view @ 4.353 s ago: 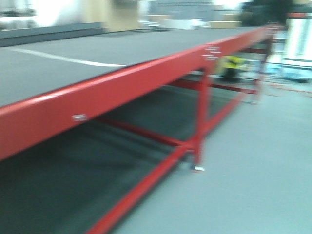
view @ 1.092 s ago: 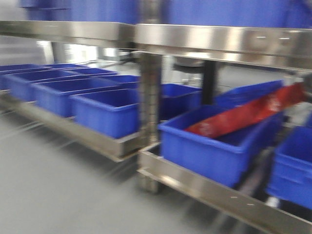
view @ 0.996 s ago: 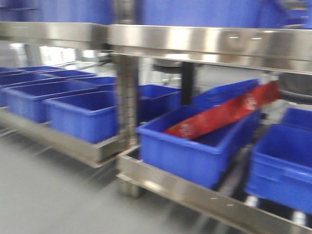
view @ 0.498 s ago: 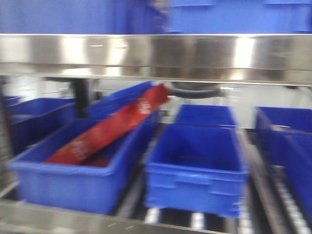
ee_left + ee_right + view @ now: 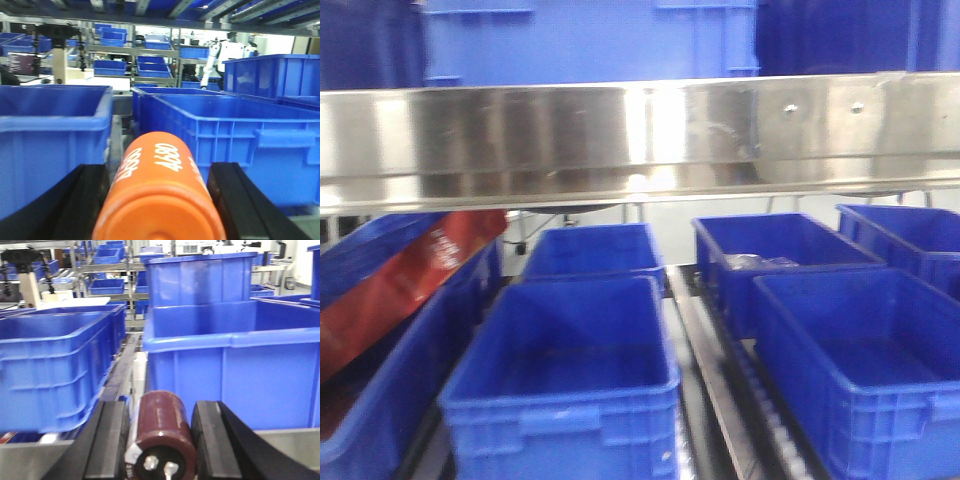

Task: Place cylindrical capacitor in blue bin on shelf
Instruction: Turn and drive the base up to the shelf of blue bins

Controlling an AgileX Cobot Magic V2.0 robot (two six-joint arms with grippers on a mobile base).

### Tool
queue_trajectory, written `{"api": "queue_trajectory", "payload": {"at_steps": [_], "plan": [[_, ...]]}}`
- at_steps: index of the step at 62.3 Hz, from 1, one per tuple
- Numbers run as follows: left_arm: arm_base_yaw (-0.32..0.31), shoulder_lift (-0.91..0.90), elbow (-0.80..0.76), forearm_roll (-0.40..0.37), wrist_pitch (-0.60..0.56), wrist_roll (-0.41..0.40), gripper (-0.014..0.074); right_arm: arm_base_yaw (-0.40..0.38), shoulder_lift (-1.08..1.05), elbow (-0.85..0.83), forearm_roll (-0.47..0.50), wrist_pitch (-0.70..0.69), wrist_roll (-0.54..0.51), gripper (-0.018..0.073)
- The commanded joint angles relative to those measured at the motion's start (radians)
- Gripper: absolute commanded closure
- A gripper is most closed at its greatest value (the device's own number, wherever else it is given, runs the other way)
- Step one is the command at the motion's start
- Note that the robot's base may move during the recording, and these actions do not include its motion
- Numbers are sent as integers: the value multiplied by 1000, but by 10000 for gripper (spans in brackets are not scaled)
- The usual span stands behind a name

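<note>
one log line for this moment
left gripper: holds orange cylinder | right gripper: holds brown capacitor | facing shelf, blue bins

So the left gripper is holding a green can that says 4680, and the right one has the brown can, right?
Not quite. The left gripper holds an orange can, not a green one; the left wrist view shows it. It does say 4680, and the right gripper does hold the brown can.
</note>
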Motion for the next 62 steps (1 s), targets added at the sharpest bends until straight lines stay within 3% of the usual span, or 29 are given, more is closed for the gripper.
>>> {"api": "queue_trajectory", "payload": {"at_steps": [1, 62], "plan": [[2, -3, -3, -5, -18, 4, 707, -4, -3, 2, -9, -29, -4, 722], [2, -3, -3, -5, -18, 4, 707, -4, -3, 2, -9, -29, -4, 722]]}}
